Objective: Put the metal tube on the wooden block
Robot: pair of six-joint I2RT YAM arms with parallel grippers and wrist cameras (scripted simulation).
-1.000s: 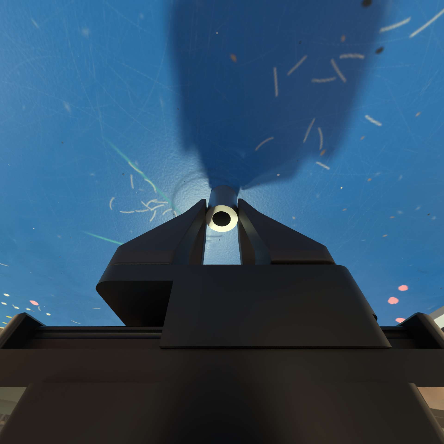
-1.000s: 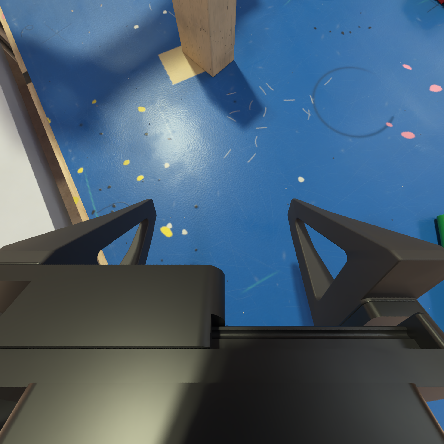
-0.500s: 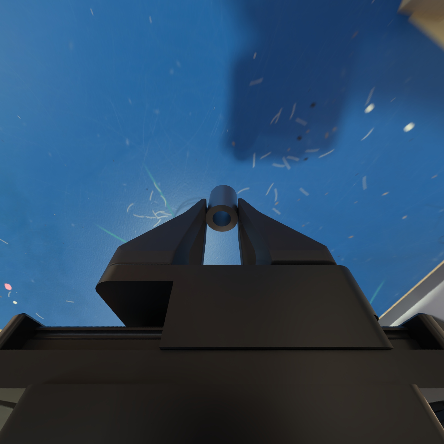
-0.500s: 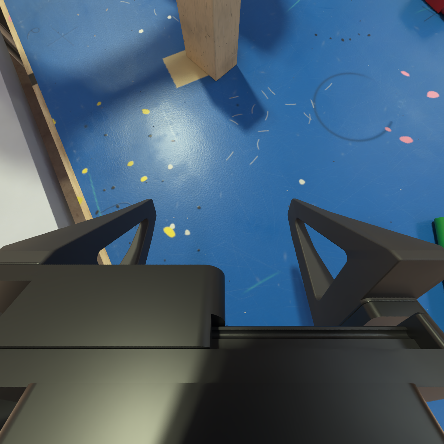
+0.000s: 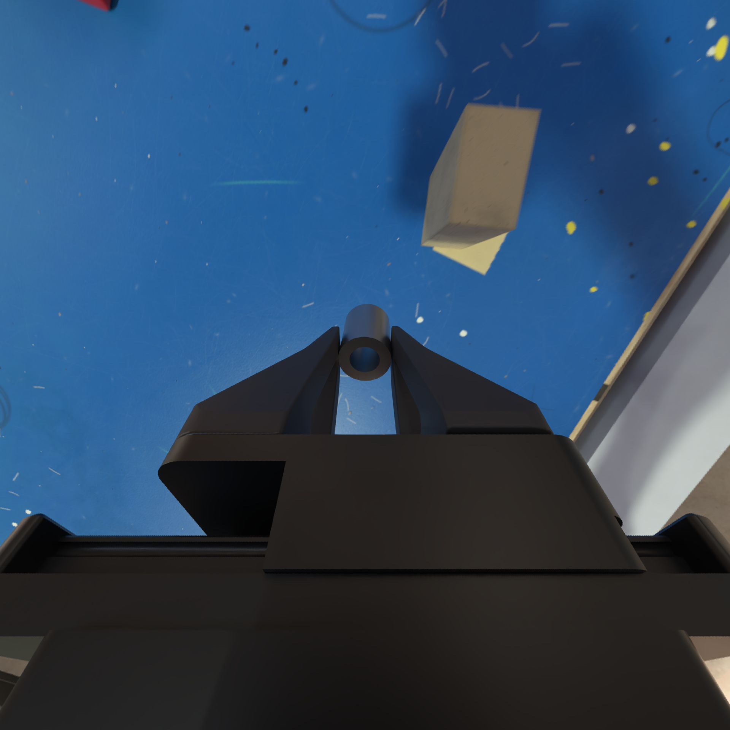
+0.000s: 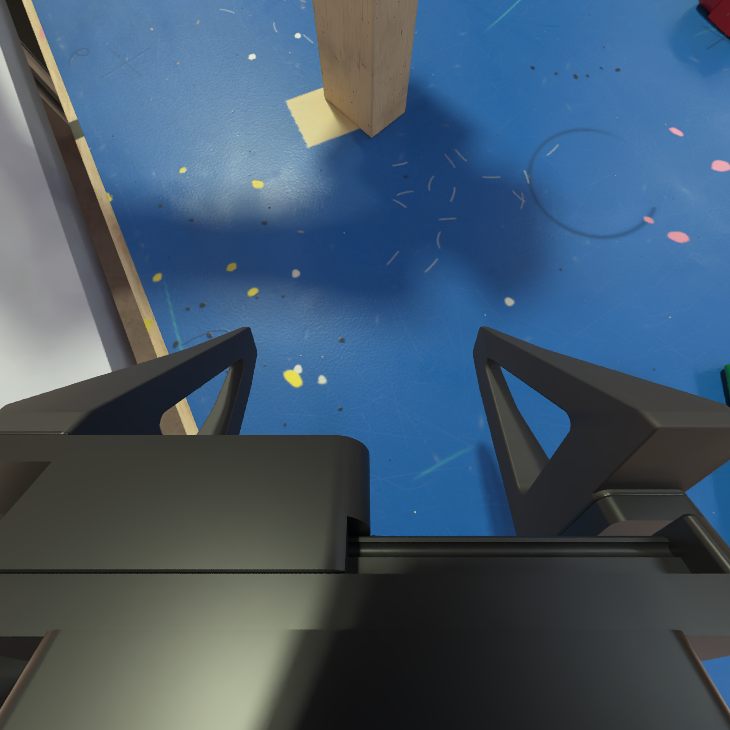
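In the left wrist view my left gripper is shut on the metal tube, a short grey hollow cylinder seen end-on between the fingertips, held high above the blue table. The wooden block stands upright on the table, ahead and to the right of the tube, well apart from it. In the right wrist view the block stands at the top centre, its top cut off by the frame. My right gripper is open and empty, hovering over the table short of the block.
A tan paper patch lies at the block's foot. The table's wooden edge runs along the left in the right wrist view and the right edge in the left wrist view. A green object and red objects sit at the right.
My left gripper has lifted the tube off the table and swung toward the block, which has come into its view. The right gripper has drifted slightly; a large shadow now crosses the table before it.
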